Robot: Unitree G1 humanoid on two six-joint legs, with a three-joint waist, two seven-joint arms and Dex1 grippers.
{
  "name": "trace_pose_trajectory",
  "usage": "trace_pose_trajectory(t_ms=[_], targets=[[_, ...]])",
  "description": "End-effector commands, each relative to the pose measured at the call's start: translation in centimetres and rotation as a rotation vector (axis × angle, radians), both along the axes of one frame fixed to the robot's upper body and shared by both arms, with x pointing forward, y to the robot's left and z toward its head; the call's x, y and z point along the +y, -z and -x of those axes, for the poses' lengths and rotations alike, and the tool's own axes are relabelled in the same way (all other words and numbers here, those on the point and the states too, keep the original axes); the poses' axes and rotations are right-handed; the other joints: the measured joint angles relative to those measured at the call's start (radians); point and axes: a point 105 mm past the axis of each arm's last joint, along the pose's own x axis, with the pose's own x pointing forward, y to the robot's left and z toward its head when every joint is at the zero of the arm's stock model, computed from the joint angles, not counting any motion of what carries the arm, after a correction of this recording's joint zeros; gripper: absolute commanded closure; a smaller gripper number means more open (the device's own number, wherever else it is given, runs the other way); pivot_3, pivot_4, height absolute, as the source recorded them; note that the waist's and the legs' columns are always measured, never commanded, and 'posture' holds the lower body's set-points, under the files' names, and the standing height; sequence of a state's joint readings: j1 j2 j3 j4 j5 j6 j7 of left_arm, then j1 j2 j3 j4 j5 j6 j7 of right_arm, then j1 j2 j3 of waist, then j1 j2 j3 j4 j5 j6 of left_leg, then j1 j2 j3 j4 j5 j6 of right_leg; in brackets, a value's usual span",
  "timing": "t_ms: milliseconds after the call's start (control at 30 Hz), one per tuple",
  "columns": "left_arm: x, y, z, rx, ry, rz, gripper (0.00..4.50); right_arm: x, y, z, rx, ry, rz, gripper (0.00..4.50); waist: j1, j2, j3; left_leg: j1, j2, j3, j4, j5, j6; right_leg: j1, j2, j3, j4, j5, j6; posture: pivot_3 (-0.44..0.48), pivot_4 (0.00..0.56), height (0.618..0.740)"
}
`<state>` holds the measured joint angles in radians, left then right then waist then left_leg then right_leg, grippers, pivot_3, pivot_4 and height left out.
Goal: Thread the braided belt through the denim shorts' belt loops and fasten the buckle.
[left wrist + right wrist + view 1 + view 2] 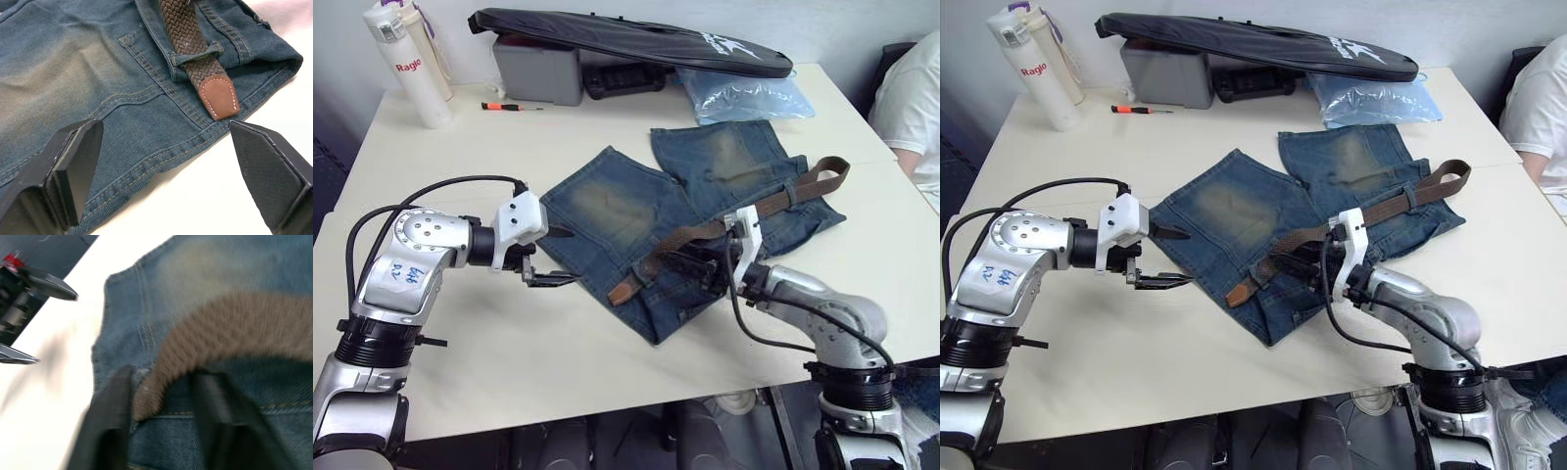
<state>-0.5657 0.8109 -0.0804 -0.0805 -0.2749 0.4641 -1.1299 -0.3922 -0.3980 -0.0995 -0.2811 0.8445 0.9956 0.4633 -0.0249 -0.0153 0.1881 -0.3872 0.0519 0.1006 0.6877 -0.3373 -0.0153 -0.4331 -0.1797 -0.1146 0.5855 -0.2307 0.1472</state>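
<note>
1. Denim shorts (636,211) lie mid-table, waistband toward six o'clock; the braided belt (705,231) runs along it from the tan tip (218,97) at seven o'clock to a free end at two o'clock.
2. One belt loop (195,56) near the tip is already threaded; the fastening appears still undone.
3. Right gripper (164,396) straddles the belt, fingers apart around it; left gripper (166,166) hovers wide open at the shorts' edge.
</note>
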Motion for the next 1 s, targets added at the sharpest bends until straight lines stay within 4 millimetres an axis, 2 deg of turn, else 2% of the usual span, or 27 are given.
trace_pose_trajectory(t_ms=[33, 100, 233, 367, 500, 667, 900, 1000], targets=[[-0.5, -0.2, 1.9, 0.081, 0.073, 0.017, 0.00, -0.9, -2.2, 2.6, -0.063, -0.131, 0.159, 0.32, 0.000, 0.000, 0.000, 0.000, 0.000, 0.000, 0.000, 0.000, 0.000, 0.000, 0.000, 0.000, 0.000, 0.000, 0.000, 0.000, 0.150, 0.740], [-0.9, 0.4, 3.2, 0.149, 0.128, 0.015, 0.00, -1.3, -1.6, 3.3, -0.084, -0.170, 0.285, 0.14, 0.002, 0.000, 0.000, -0.001, 0.000, 0.000, 0.000, 0.000, 0.000, 0.000, 0.000, 0.000, 0.000, 0.000, 0.000, 0.000, 0.150, 0.740], [-2.1, 0.3, 2.4, 0.111, 0.115, 0.039, 0.00, -2.7, -0.9, 4.8, -0.099, -0.256, 0.510, 0.14, 0.010, 0.000, 0.000, 0.000, 0.000, 0.000, 0.000, 0.000, 0.001, 0.000, 0.000, 0.000, -0.001, 0.000, 0.000, 0.000, 0.150, 0.740], [-3.7, 0.5, 2.4, 0.099, 0.153, 0.059, 0.00, -4.0, -1.1, 5.0, -0.136, -0.255, 0.613, 0.14, 0.027, -0.001, 0.000, 0.000, 0.000, 0.000, 0.003, 0.000, 0.001, 0.001, 0.000, 0.000, -0.001, 0.000, 0.000, 0.000, 0.150, 0.740], [-5.8, 1.4, 1.3, 0.062, 0.160, 0.069, 0.00, -5.0, -1.4, 4.5, -0.161, -0.208, 0.653, 0.14, 0.033, -0.001, 0.000, 0.000, 0.000, 0.000, 0.004, -0.001, 0.001, 0.002, -0.001, -0.001, 0.000, 0.000, 0.000, 0.000, 0.150, 0.740], [-8.0, 2.1, 1.5, 0.071, 0.191, 0.086, 0.00, -5.3, -1.4, 4.2, -0.174, -0.195, 0.656, 0.14, 0.044, -0.001, -0.001, -0.001, 0.000, -0.001, 0.007, -0.001, 0.001, 0.003, -0.001, -0.001, 0.000, 0.000, 0.000, 0.000, 0.150, 0.740], [-8.5, 4.0, 0.3, 0.096, 0.072, 0.036, 0.00, -5.6, -1.6, 4.0, -0.195, -0.166, 0.664, 0.14, 0.049, -0.001, -0.001, -0.001, 0.000, -0.001, 0.008, -0.001, 0.002, 0.003, -0.001, -0.001, 0.000, 0.001, 0.000, 0.000, 0.150, 0.740], [-9.0, 5.2, 0.6, 0.133, 0.046, 0.015, 0.00, -5.7, -1.7, 3.8, -0.205, -0.148, 0.669, 0.14, 0.049, -0.001, -0.001, -0.001, 0.000, -0.002, 0.009, -0.001, 0.002, 0.003, -0.001, -0.001, 0.000, 0.001, 0.000, 0.000, 0.150, 0.740]])
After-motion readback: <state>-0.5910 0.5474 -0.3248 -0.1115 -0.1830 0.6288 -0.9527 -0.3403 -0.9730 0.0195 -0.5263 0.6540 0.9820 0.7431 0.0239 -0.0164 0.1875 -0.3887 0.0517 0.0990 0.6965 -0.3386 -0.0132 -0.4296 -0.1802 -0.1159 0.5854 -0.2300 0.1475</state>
